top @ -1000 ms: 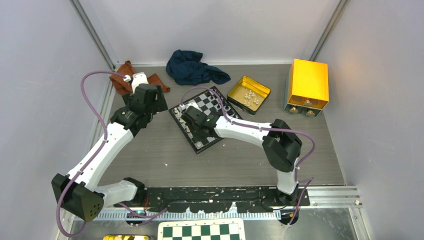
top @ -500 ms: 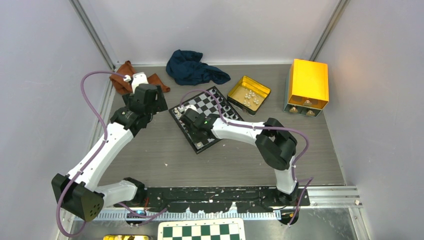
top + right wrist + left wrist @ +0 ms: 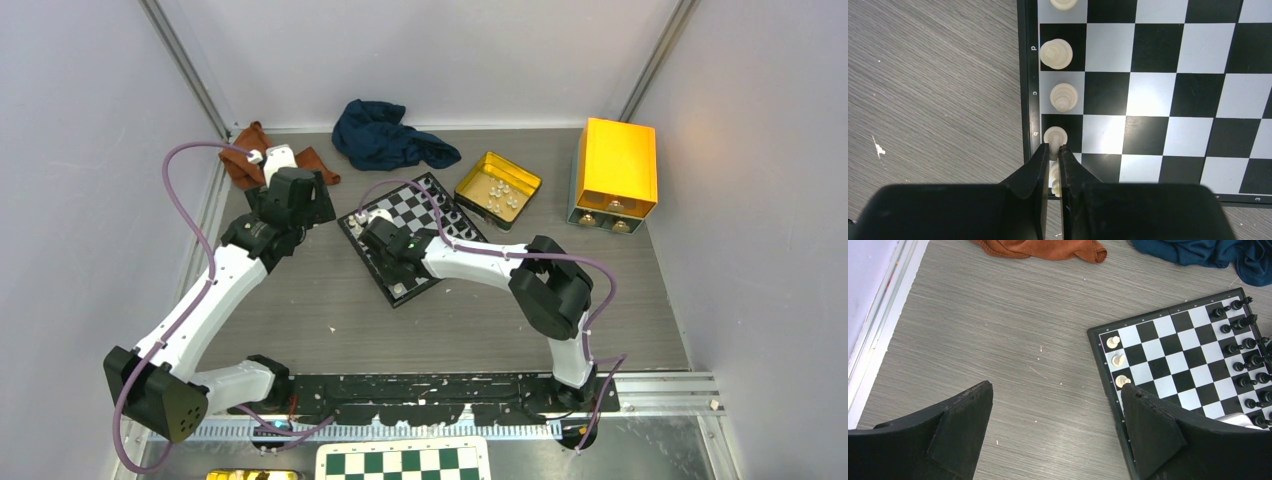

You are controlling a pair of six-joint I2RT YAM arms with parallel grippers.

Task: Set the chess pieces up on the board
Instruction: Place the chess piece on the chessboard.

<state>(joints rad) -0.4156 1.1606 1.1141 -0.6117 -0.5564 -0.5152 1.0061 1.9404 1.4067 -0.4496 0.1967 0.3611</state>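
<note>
The board point(image 3: 417, 207) lies tilted mid-table and also shows in the left wrist view point(image 3: 1173, 350) and the right wrist view point(image 3: 1153, 95). My right gripper point(image 3: 1053, 148) hangs over the board's near-left edge column, shut on a cream-white chess piece point(image 3: 1054, 177) held between its fingers. Three more white pieces point(image 3: 1064, 96) stand in that column just ahead of it. Black pieces point(image 3: 1243, 345) line the opposite edge. My left gripper point(image 3: 1055, 386) is open and empty over bare table left of the board.
A gold tin point(image 3: 497, 190) holding several white pieces sits right of the board. A yellow box point(image 3: 615, 170) stands at the back right. A blue cloth point(image 3: 390, 135) and an orange cloth point(image 3: 250, 160) lie at the back. A green-and-white checkered sheet point(image 3: 400, 462) lies below the arm bases.
My right gripper has shifted slightly left toward the board's near-left edge, then held still. The left arm has not moved.
</note>
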